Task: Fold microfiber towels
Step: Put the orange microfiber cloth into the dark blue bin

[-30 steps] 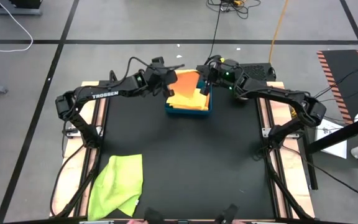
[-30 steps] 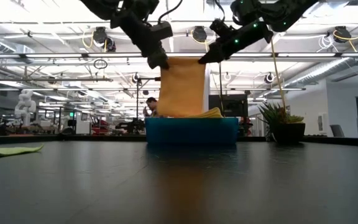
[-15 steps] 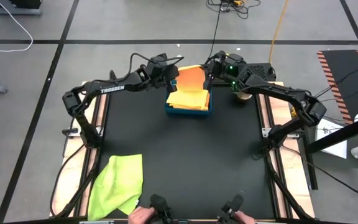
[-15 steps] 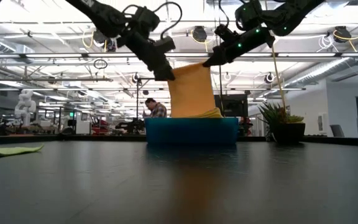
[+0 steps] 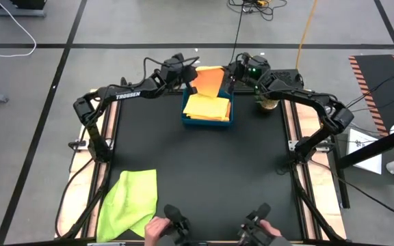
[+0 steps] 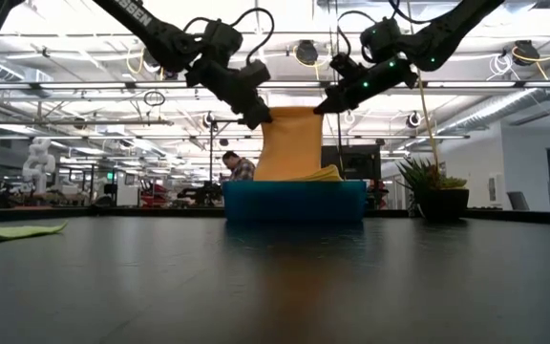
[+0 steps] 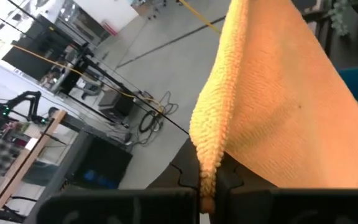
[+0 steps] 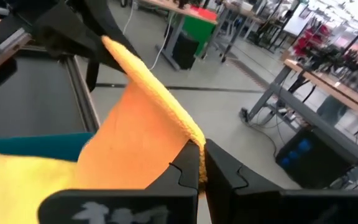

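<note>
An orange towel [image 5: 209, 80] hangs above the blue tray [image 5: 208, 121] at the table's far edge, held up by both grippers; it also shows in the low view [image 6: 290, 143]. My left gripper [image 5: 191, 78] is shut on its left top corner, my right gripper [image 5: 228, 77] on its right top corner. A yellow towel [image 5: 207, 107] lies in the tray. A lime green towel [image 5: 130, 203] lies crumpled on the table's near left. My left gripper pinches the orange towel's top left corner [image 7: 207, 177] between its two fingers, slanting down from the left. The towel hangs below, its lower end down in the tray. My right gripper pinches the top right corner [image 8: 196, 144] between its two fingers, slanting from the right. The top edge [image 6: 292, 109] stretches between the two grippers.
A potted plant [image 6: 433, 191] stands on the table near its far right corner. A person's hands [image 5: 157, 229] hold two controller grips at the near edge. The middle of the black table [image 5: 204, 171] is bare.
Both grippers have moved toward the table's far edge with the orange towel, which has gone from over the tray's middle to its far side. The towel stays hanging from its top corners.
</note>
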Controlling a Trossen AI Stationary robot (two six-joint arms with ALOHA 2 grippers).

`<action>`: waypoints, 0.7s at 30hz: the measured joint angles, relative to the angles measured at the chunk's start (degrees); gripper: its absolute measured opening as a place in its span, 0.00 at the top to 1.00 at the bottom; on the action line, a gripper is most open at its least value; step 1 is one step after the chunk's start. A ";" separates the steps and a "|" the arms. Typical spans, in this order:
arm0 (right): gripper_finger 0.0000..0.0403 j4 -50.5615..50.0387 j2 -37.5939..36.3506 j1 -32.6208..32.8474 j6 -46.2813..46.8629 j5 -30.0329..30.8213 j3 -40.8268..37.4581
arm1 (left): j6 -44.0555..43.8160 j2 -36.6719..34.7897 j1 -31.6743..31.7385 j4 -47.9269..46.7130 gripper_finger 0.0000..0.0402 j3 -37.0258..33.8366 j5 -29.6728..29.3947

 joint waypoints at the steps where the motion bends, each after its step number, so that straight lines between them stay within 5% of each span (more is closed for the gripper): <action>1: 1.00 0.34 0.00 -0.11 0.02 -0.02 0.00 | -0.17 0.00 0.16 0.56 1.00 0.00 0.16; 21: 1.00 -11.03 -1.30 6.98 1.07 -3.76 0.00 | 0.95 -0.09 -6.35 -14.37 0.99 0.00 -3.78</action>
